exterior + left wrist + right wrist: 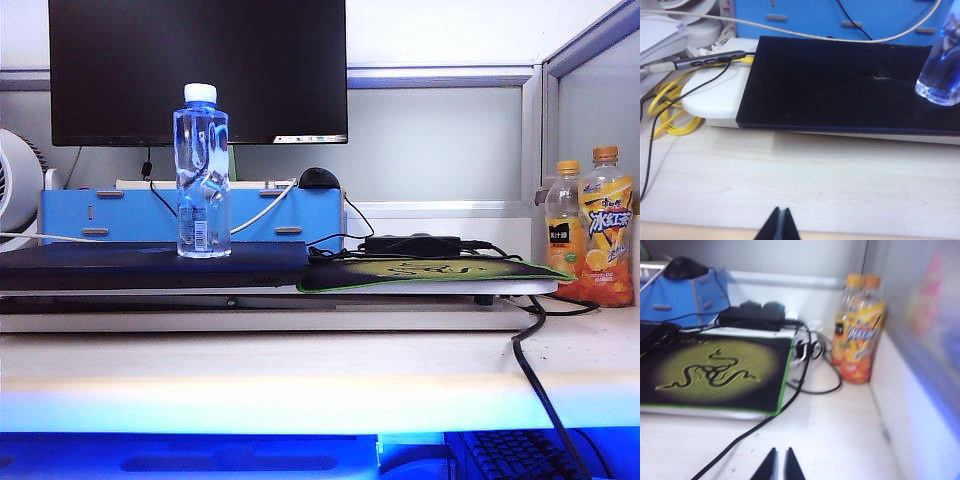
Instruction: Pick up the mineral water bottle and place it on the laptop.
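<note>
1. Mineral water bottle (202,172) stands upright on the laptop (150,265), white cap on top, barcode label low down. Nothing holds it.
2. Laptop lies closed and flat on a white riser (715,95) toward the desk's left-rear area; the bottle sits near the laptop's right end, about midway between its front and back edges.
3. Left gripper (778,226) hangs in front of the desk's front edge, well short of the laptop. Its dark fingertips are pressed together, nothing between them.
4. Right gripper (779,466) is in front of the desk's right part, in front of the mouse mat (715,372). Tips nearly together with only a thin slit, holding nothing.
5. Green-black mouse mat with snake logo lies just right of the laptop on the same riser; a black power brick (750,317) rests at its back edge.
6. Two orange-capped juice bottles (857,330) stand by the right partition, well apart from the water bottle.
7. Black monitor (198,70) and blue stand (190,215) sit along the rear edge behind the laptop.
8. Black cable (765,415) runs across the desk front-right.
</note>
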You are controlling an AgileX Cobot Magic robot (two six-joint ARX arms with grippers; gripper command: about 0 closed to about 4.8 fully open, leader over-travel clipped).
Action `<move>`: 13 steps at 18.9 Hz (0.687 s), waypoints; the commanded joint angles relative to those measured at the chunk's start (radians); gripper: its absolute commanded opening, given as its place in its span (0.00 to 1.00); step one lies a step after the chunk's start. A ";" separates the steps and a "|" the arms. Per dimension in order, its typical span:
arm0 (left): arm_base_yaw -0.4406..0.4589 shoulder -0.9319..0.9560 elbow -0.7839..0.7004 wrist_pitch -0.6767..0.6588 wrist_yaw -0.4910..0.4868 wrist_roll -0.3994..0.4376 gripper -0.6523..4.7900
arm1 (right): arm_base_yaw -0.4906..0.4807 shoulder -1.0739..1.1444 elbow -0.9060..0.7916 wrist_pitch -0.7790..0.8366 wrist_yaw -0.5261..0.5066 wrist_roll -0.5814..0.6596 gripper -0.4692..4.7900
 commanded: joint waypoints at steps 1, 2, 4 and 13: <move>0.000 -0.002 0.000 -0.001 0.003 0.001 0.12 | -0.001 0.002 -0.041 0.013 -0.006 0.016 0.16; 0.000 -0.002 0.000 -0.001 0.003 0.001 0.12 | -0.001 -0.001 -0.061 0.006 -0.004 0.017 0.16; 0.000 -0.002 0.000 -0.001 0.003 0.001 0.12 | -0.003 -0.003 -0.101 -0.011 0.006 0.027 0.16; 0.000 -0.002 0.000 -0.001 0.003 0.002 0.12 | -0.095 -0.003 -0.167 -0.029 0.005 0.029 0.16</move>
